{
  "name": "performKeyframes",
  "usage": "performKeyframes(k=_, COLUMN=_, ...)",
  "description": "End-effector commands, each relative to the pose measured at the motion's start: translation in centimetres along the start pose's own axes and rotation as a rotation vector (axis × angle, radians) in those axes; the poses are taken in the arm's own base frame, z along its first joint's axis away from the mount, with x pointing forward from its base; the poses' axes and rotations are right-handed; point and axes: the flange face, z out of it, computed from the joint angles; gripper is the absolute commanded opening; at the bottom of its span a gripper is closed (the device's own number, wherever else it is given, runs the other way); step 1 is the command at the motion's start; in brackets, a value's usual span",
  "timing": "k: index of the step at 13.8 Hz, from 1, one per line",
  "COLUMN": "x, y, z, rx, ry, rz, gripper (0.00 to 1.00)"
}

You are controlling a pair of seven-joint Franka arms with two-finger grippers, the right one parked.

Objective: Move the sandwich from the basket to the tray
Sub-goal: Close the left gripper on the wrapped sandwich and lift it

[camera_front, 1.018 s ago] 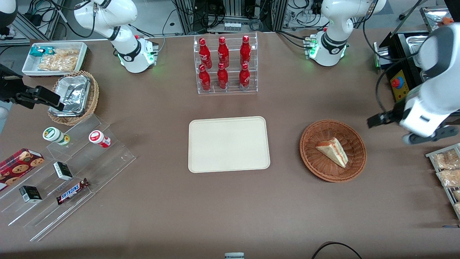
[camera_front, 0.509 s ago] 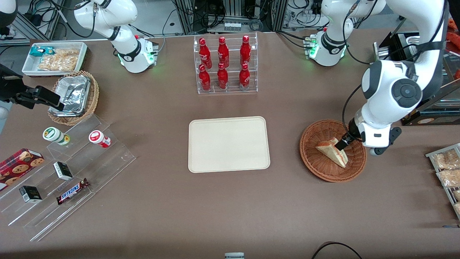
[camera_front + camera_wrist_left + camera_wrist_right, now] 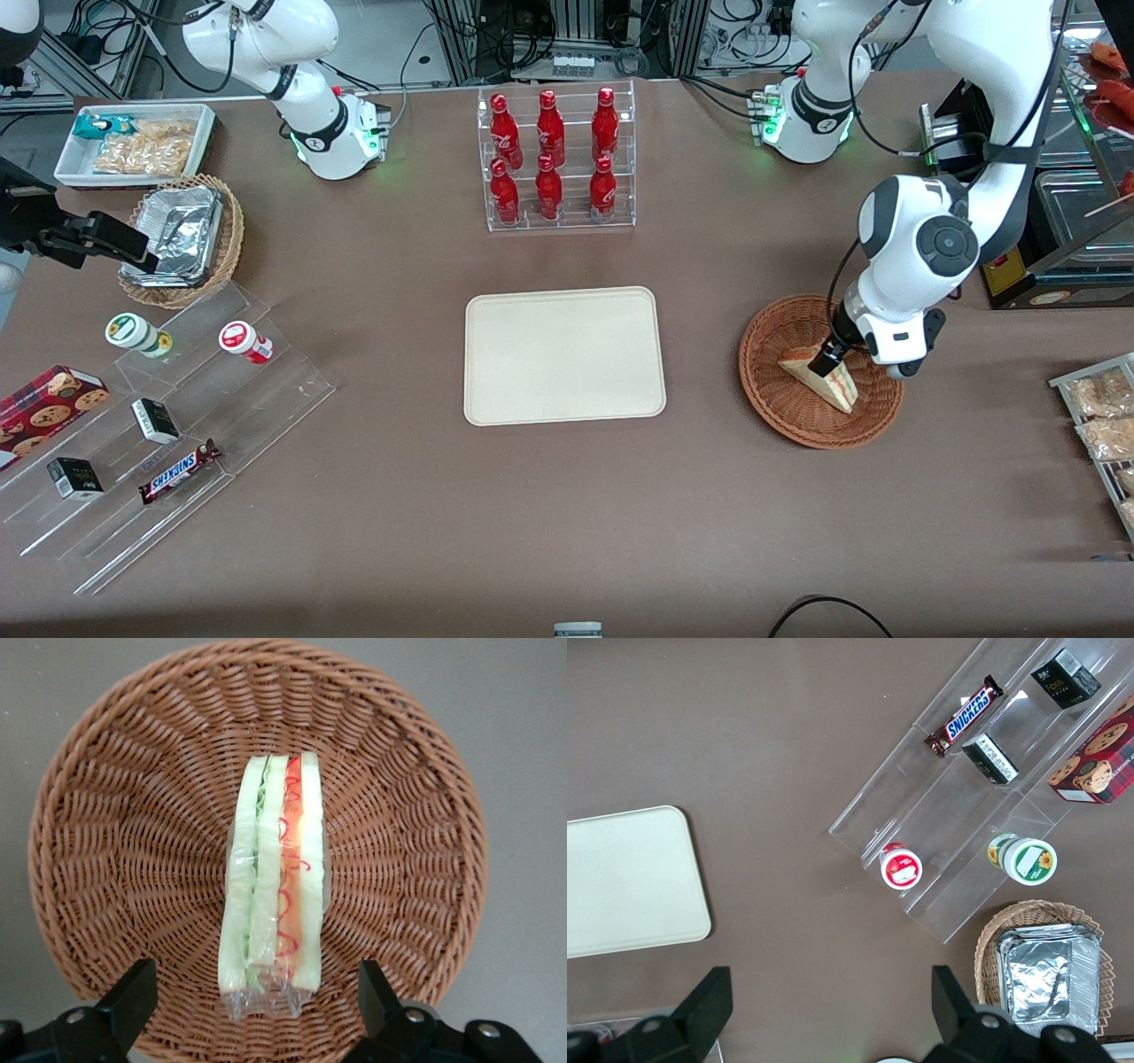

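Note:
The sandwich [image 3: 824, 383] [image 3: 275, 881], a plastic-wrapped wedge with green and red-orange filling, lies in the reddish-brown wicker basket [image 3: 780, 394] [image 3: 115, 842] toward the working arm's end of the table. My left gripper [image 3: 827, 357] [image 3: 257, 992] hangs open just above the basket, over the sandwich's broad end. Its two black fingers [image 3: 133, 997] straddle the sandwich's wrapped end with a gap on each side, touching nothing. The cream tray [image 3: 564, 354] [image 3: 629, 881] lies flat at the table's middle, bare, beside the basket.
A clear rack of red bottles [image 3: 554, 159] stands farther from the front camera than the tray. Stepped acrylic shelves with snacks [image 3: 159, 416] and a foil-lined tan basket [image 3: 182, 235] lie toward the parked arm's end. Packets on a rack [image 3: 1099, 416] sit near the basket.
The left arm has swung in from the table's edge and come down over the basket; its open gripper now hangs above the sandwich. The sandwich has not moved.

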Motion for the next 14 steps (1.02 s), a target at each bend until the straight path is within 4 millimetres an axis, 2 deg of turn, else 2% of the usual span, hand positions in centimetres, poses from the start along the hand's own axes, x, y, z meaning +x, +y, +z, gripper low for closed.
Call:
performKeyframes(k=1, x=0.2, y=0.3, z=1.8, rx=-0.003, ry=0.004, rz=-0.02, gripper=1.0)
performKeyframes(k=2, x=0.2, y=0.4, z=2.4, rx=-0.012, ry=0.005, rz=-0.02, gripper=1.0)
performKeyframes(k=3, x=0.3, y=0.5, z=3.1, rx=-0.012, ry=0.002, rz=-0.022, gripper=0.91)
performKeyframes(k=5, x=0.6, y=0.3, z=3.3, rx=-0.012, ry=0.0, rz=-0.03, gripper=0.12)
performKeyframes(k=7, x=1.2, y=0.6, z=2.6, rx=-0.023, ry=0.008, rz=-0.028, gripper=0.06)
performKeyframes(k=9, x=1.4, y=0.8, z=0.0, rx=-0.031, ry=0.024, rz=-0.03, gripper=0.03)
performKeyframes(k=10, x=1.4, y=0.9, z=-1.9, rx=-0.019, ry=0.026, rz=-0.027, gripper=0.02)
performKeyframes(k=12, x=1.5, y=1.8, z=-7.0, rx=0.055, ry=0.045, rz=0.006, gripper=0.02)
performKeyframes(k=13, x=1.6, y=2.7, z=-10.1, rx=0.105, ry=0.05, rz=0.018, gripper=0.02)
performKeyframes(k=14, x=0.4, y=4.3, z=-13.1, rx=0.146, ry=0.04, rz=0.052, gripper=0.02)
